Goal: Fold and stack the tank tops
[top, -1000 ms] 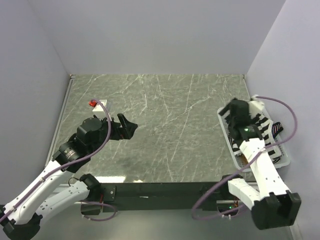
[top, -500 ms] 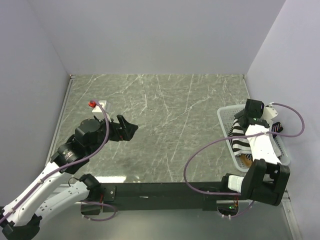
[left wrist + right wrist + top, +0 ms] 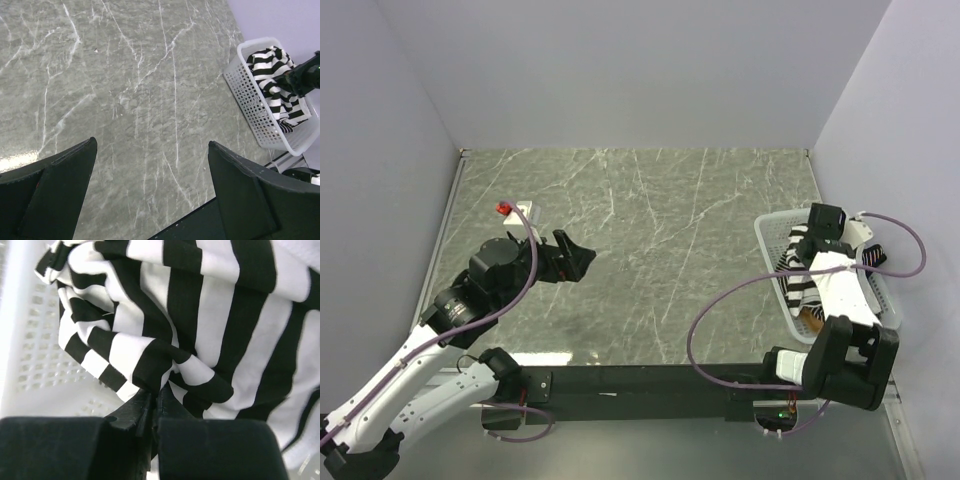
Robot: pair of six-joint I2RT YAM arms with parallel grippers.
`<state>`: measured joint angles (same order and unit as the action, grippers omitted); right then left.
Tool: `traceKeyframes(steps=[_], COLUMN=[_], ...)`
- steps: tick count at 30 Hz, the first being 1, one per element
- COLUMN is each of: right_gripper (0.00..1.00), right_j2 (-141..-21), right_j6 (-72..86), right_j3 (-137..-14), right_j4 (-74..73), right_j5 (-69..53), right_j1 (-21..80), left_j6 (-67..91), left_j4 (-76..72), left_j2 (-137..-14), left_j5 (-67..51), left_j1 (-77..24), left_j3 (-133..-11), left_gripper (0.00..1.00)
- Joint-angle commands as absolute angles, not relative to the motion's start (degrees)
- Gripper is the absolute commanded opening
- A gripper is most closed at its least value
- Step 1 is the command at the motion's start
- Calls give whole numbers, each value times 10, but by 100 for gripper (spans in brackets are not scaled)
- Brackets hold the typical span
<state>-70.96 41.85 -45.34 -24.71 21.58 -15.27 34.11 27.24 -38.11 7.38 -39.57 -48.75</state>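
Overhead, the left gripper (image 3: pixel 582 258) is hovering over the grey marbled table (image 3: pixel 660 200) at left. In its wrist view, the fingers (image 3: pixel 55 190) are standing wide apart, and the bold black-and-white striped tank top (image 3: pixel 272 75) is lying in the white plastic mesh basket (image 3: pixel 250 105) at right. In the right wrist view, the right gripper (image 3: pixel 154 395) is pinching a striped fold.

The basket (image 3: pixel 770 258) is set at the right edge of the table (image 3: pixel 660 230); the left gripper (image 3: pixel 575 252) is positioned over the left side. A tank top (image 3: pixel 803 285) is lodged in the basket, under the right gripper (image 3: pixel 152 402).
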Motion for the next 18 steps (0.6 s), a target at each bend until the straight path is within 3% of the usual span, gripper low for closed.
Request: traceKeyframes(steps=[1,10,18], right_gripper=[0,0,0], right_j2=[-643,-531,-528], right_j6=[404,331,322], right_j3=[-504,-681,-837], right_j4=[-271,-325,-288], right_j5=[238,167,91], right_j1=[-156,-109,118], left_j6=[337,345,364], left_j4=[257,253,262], left_j2=[-383,-398,-386], left_j5=[77,91,154], left_j1=[-397,-397,-397], left_j3=[-494,-512,-533], left_gripper=[99,99,99])
